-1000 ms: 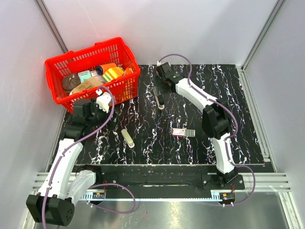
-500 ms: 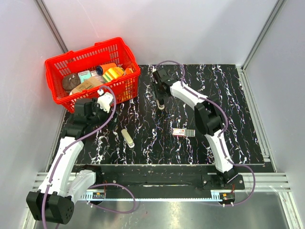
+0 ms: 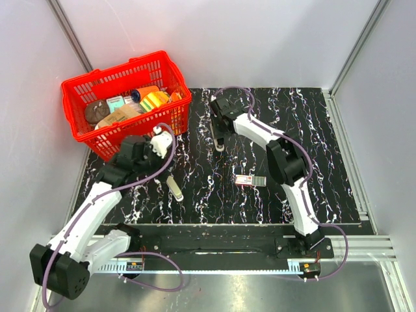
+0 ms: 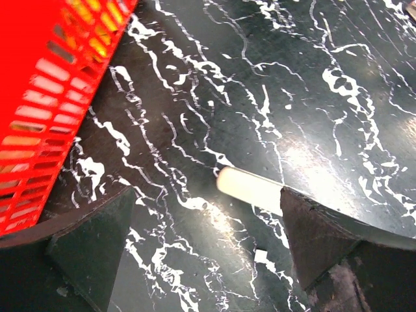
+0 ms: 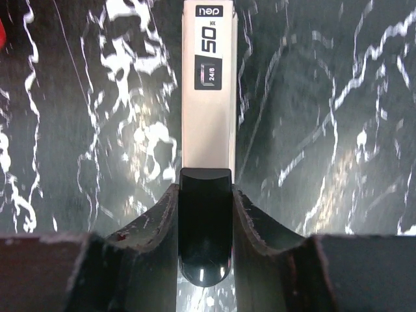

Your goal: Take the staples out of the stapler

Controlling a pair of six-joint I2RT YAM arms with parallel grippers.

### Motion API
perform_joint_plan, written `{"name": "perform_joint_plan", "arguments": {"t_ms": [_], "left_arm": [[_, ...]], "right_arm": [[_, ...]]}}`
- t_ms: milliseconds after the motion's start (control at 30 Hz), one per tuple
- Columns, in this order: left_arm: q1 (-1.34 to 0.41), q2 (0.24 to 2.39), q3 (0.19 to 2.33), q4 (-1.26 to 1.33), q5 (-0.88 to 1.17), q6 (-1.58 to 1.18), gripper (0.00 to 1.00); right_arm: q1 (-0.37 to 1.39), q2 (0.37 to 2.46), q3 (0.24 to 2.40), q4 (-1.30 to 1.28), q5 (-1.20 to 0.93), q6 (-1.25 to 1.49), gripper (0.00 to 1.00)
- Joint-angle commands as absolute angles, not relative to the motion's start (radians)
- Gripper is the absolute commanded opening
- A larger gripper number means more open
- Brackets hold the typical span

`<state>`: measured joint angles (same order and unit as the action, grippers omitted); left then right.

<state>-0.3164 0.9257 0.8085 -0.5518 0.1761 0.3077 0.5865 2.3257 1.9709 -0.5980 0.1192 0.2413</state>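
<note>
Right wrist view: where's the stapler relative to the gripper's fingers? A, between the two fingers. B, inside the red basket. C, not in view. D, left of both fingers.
A: the stapler has its black end squeezed between the two fingers of the right gripper, with its silver body pointing away.

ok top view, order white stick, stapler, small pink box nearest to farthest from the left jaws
1. white stick, just ahead of the left jaws
2. stapler, further right, between the right jaws
3. small pink box, farthest right, mid-table

Stapler (image 5: 208,91) top beyond the frame's edge
</note>
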Motion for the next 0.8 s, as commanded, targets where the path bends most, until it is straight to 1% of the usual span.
{"name": "perform_joint_plan", "arguments": {"t_ms": [0, 133, 200, 367, 500, 667, 767], "left_arm": [[-0.405, 0.979, 0.824, -0.465, 0.121, 0.282, 0.99], [-0.5, 1.003, 0.755, -0.3, 0.126, 0.256, 0.99], [-0.541, 1.041, 0.756, -0.259, 0.126, 0.259, 0.99], [-0.56, 1.137, 0.796, -0.239, 0.277, 0.18, 0.99], [-0.566, 1.176, 0.807, -0.206, 0.371, 0.135, 0.99], [-0.571, 1.23, 0.837, -0.219, 0.555, 0.121, 0.99], [-0.578, 1.261, 0.839, -0.223, 0.563, 0.147, 0.99]], "right_arm": [[0.589, 2.065, 1.798, -0.493, 0.08, 0.369, 0.0], [0.591, 1.863, 1.55, -0.355, 0.003, 0.527, 0.0], [0.592, 1.789, 1.458, -0.307, -0.034, 0.587, 0.0], [0.627, 1.622, 1.268, -0.218, -0.035, 0.704, 0.0], [0.695, 1.533, 1.191, -0.175, -0.005, 0.773, 0.0], [0.77, 1.457, 1.089, -0.083, 0.077, 0.862, 0.0], [0.793, 1.422, 1.042, -0.038, 0.092, 0.91, 0.0]]}}
